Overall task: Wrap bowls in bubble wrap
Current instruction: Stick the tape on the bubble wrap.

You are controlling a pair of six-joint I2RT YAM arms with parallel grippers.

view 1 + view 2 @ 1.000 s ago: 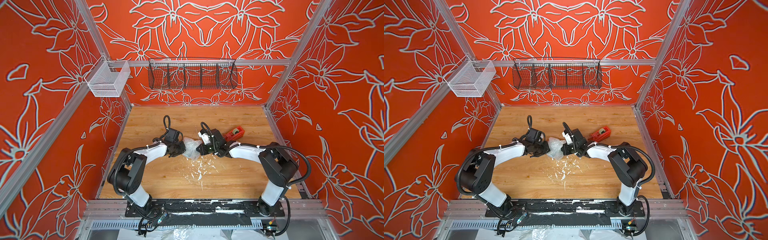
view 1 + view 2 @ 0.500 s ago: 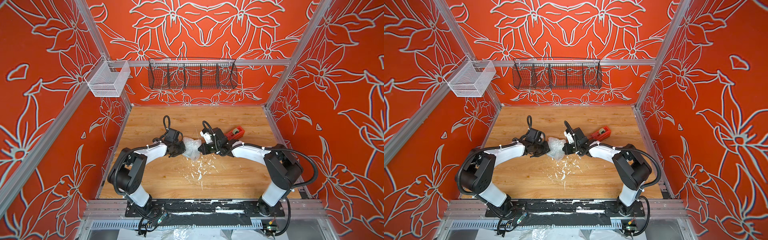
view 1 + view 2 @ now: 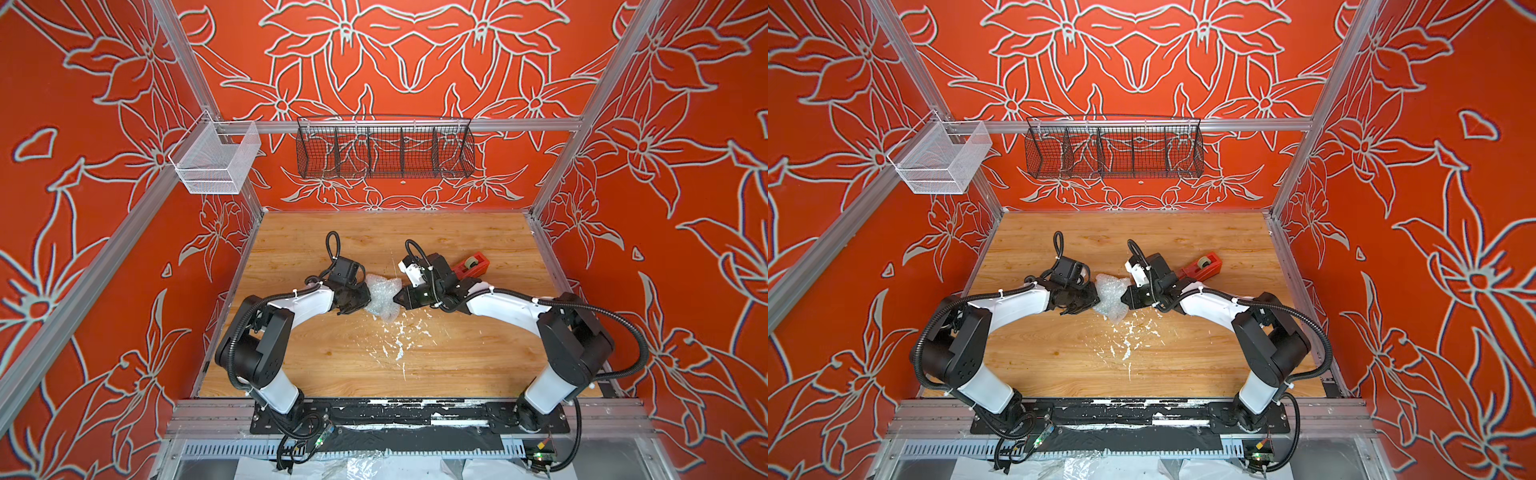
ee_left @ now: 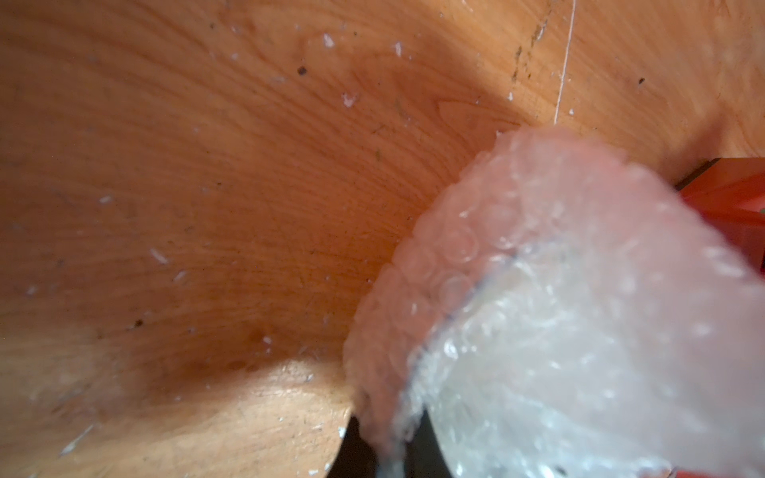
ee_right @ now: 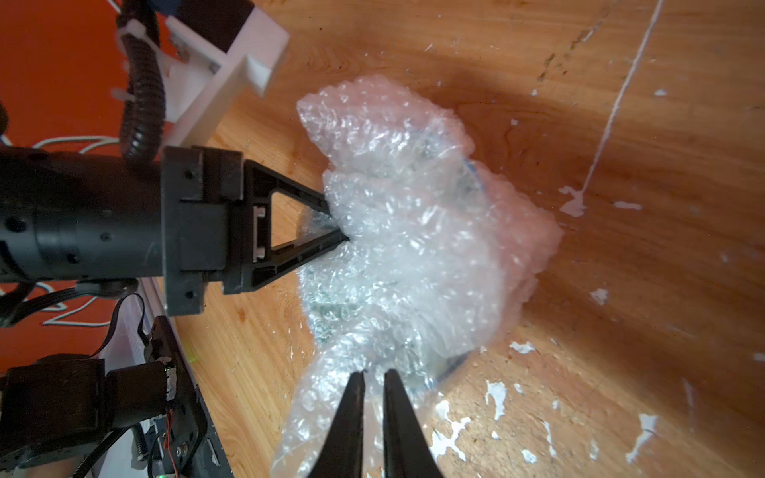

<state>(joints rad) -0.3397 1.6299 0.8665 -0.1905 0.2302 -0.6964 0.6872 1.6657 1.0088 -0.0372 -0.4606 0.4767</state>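
Note:
The bubble wrap is bunched into a lump on the wooden table, between my two grippers. The bowl is inside it: only a blue rim line and dark green patches show through the plastic. My left gripper is shut on a fold of the bubble wrap on its left side. My right gripper points at the right side. Its fingers stand a narrow gap apart over a loose tail of bubble wrap.
A red tape dispenser lies just behind my right wrist. White flecks litter the table in front of the lump. A black wire basket hangs on the back rail and a white mesh basket on the left rail.
My right gripper's fingers have parted slightly at the wrap, and the right arm's elbow has swung outward to the right. The left arm and the lump have stayed put.

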